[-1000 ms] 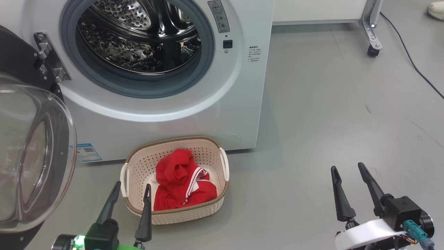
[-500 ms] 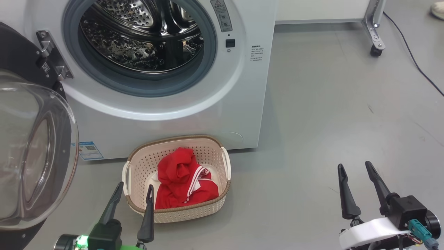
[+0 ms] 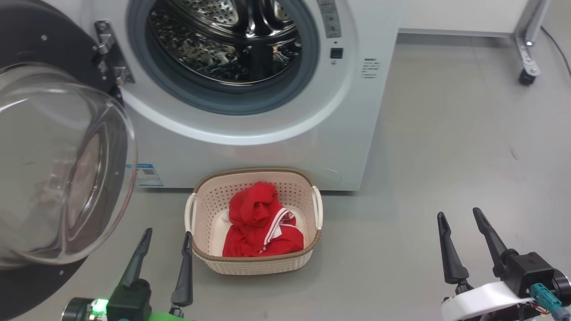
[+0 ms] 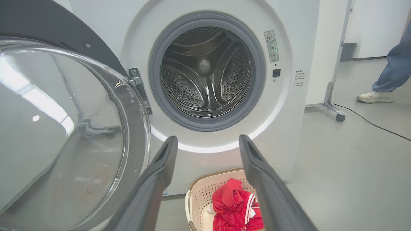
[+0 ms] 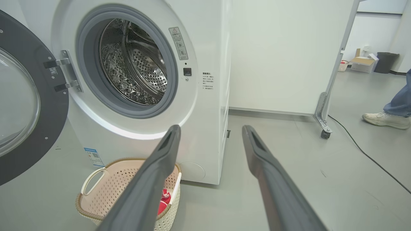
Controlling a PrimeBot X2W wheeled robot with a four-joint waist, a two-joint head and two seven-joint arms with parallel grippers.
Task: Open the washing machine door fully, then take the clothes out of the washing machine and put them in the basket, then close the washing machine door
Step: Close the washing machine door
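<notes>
Far left: the washing machine door [image 3: 58, 165], swung wide on its hinge, bulging clear glass bowl turned toward the room inside a broad black rim.

Just right of it, low in the head view: the left gripper [image 3: 167, 232], jaws spread fully apart and holding nothing, one finger lined up with the basket's near left corner.

Behind, low on the white front panel: a small blue sticker [image 3: 145, 174].

Centre: the washing machine [image 3: 250, 147], round mouth ringed in grey rubber, perforated steel drum [image 3: 232, 44] gleaming in the opening.

On the grey floor directly in front, near the machine's base: the basket [image 3: 256, 266], cream plastic with a brown woven-look rim and white side handles. Heaped inside: the clothes [image 3: 261, 223], bright red with white stripe trim.

Well to the right: the right gripper [image 3: 458, 212], jaws likewise wide open and empty, over the floor, well apart from basket and machine.

Farther right, in the right wrist view: the castered metal leg [image 5: 322, 118] of a white panel, a black cable [image 5: 369, 157] trailing across the floor and, at the edge, a person's pale shoe [image 5: 385, 119] below a blue trouser leg.
</notes>
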